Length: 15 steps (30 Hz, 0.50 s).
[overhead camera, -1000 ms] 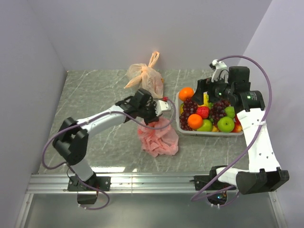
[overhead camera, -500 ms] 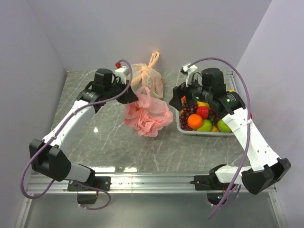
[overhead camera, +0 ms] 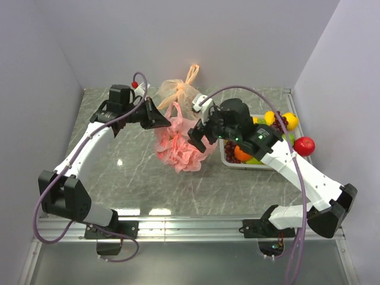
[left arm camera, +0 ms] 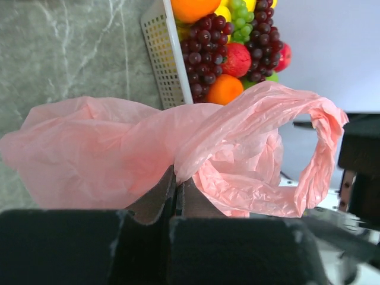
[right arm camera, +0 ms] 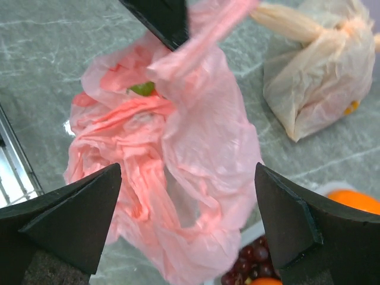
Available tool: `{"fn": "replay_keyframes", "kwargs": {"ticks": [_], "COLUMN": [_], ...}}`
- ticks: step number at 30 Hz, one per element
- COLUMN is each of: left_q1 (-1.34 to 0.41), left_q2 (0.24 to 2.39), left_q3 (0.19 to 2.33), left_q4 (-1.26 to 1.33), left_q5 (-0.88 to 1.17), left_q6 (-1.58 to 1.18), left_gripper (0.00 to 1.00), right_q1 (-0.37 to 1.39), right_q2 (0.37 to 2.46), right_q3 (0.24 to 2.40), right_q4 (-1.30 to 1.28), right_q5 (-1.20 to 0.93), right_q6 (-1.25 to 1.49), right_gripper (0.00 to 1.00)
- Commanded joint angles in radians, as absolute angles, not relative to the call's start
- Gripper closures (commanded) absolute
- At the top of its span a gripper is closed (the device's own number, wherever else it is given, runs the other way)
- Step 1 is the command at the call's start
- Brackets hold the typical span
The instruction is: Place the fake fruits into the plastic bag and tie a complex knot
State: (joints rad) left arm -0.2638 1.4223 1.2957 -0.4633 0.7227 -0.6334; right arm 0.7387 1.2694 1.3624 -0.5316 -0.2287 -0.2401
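Note:
The pink-red plastic bag [overhead camera: 178, 147] sits crumpled mid-table, one loop handle pulled up. My left gripper [overhead camera: 160, 119] is shut on that handle, and the pinch shows in the left wrist view [left arm camera: 176, 176]. My right gripper [overhead camera: 199, 134] is open and empty just above the bag's right side, with the bag's body beyond its wide-apart fingers [right arm camera: 71, 214]. A green fruit [right arm camera: 142, 88] shows inside the bag. The other fake fruits, grapes [left arm camera: 205, 44] and oranges [left arm camera: 224, 89], lie in the white basket [left arm camera: 159, 56]. No knot shows.
The pale orange tied bag [overhead camera: 181, 95] stands just behind the pink bag, close to both grippers. The fruit basket [overhead camera: 228, 161] is right of the bag, partly under my right arm. A red fruit [overhead camera: 304, 146] and yellow fruits [overhead camera: 290, 120] are at its far side.
My left gripper carried the bag from the front centre up and back-left, holding its handle. My right arm swung left from the basket to the bag.

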Motion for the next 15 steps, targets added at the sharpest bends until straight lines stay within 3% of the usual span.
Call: {"fn": "replay_keyframes", "kwargs": {"ticks": [1, 9, 12, 13, 15], "left_q1": [-0.247, -0.244, -0.244, -0.242, -0.227], "left_q2": [1.445, 1.421, 1.387, 1.372, 1.353], "left_q3": [1.281, 1.212, 1.183, 1.177, 1.173], "left_q4": [-0.411, -0.278, -0.227, -0.201, -0.192], "left_q5": [0.833, 1.015, 1.077, 1.083, 1.083], "left_q6": [-0.733, -0.807, -0.819, -0.821, -0.802], "left_gripper": [1.00, 1.00, 1.00, 1.00, 1.00], "right_q1": [0.793, 0.838, 0.830, 0.825, 0.812], "right_q2": [1.302, 1.396, 1.443, 1.459, 1.476], "right_q3": [1.381, 1.341, 1.332, 1.335, 1.363], "right_q4": [-0.428, -0.269, -0.244, -0.253, -0.279], "right_q5": [-0.126, 0.070, 0.112, 0.095, 0.037], "right_q6": [-0.296, -0.316, -0.308, -0.299, -0.258], "right_gripper": [0.00, 0.03, 0.20, 0.36, 0.57]}}
